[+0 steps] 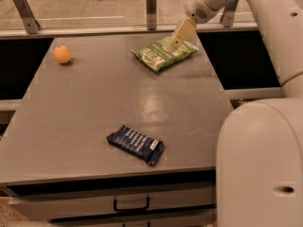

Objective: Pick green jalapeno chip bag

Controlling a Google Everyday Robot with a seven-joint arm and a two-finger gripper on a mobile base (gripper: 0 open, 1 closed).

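Note:
The green jalapeno chip bag (161, 56) lies flat at the far right of the grey table (94, 112), with white lettering facing up. My gripper (174, 43) hangs from the white arm at the top right, its tan tip pointing down over the bag's far right part, well above it. It holds nothing that I can see.
An orange (62, 54) sits at the far left of the table. A dark blue wrapped packet (135, 144) lies near the front edge. A glass rail with metal posts (151, 2) runs behind the table. The robot's white body (260, 164) fills the lower right. A drawer handle (131, 205) is below the front edge.

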